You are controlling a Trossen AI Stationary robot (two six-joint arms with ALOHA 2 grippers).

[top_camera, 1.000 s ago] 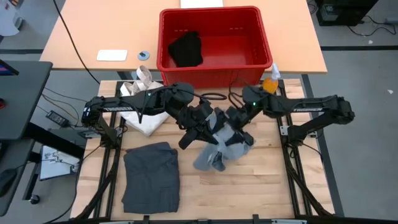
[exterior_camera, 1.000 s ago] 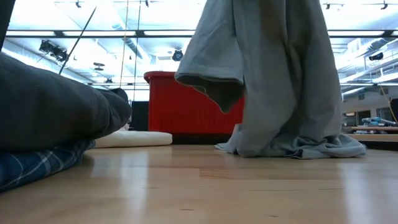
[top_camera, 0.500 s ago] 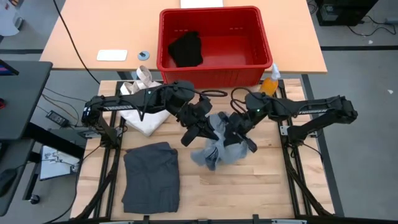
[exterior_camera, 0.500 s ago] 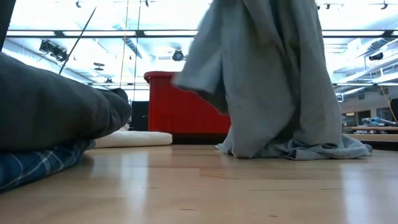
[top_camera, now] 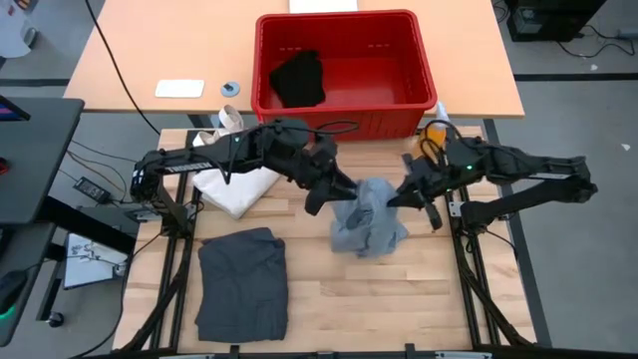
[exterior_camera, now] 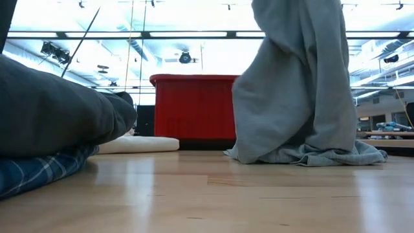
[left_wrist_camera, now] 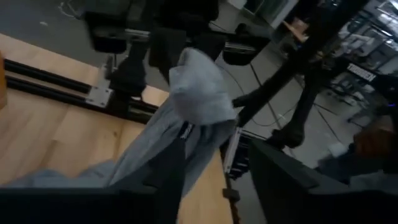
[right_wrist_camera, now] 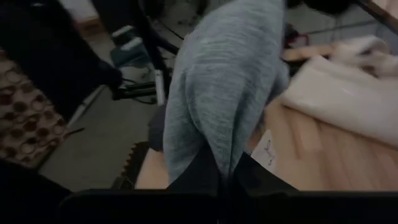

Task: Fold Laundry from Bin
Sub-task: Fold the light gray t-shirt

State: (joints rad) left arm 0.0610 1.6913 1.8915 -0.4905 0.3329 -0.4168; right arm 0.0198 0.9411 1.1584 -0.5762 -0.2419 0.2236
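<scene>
Black piece [top_camera: 298,79] inside bin [top_camera: 344,22]

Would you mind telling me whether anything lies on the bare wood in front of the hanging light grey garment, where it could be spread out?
Nothing visible does. The light grey garment hangs from the right gripper, and the table in front of it is bare; the folded dark grey piece lies off to the left.

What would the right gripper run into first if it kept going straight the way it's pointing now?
The light grey garment it already pinches; the right gripper points across the table toward the left gripper, which looks next in line beyond the cloth, though depth is hard to judge.
</scene>
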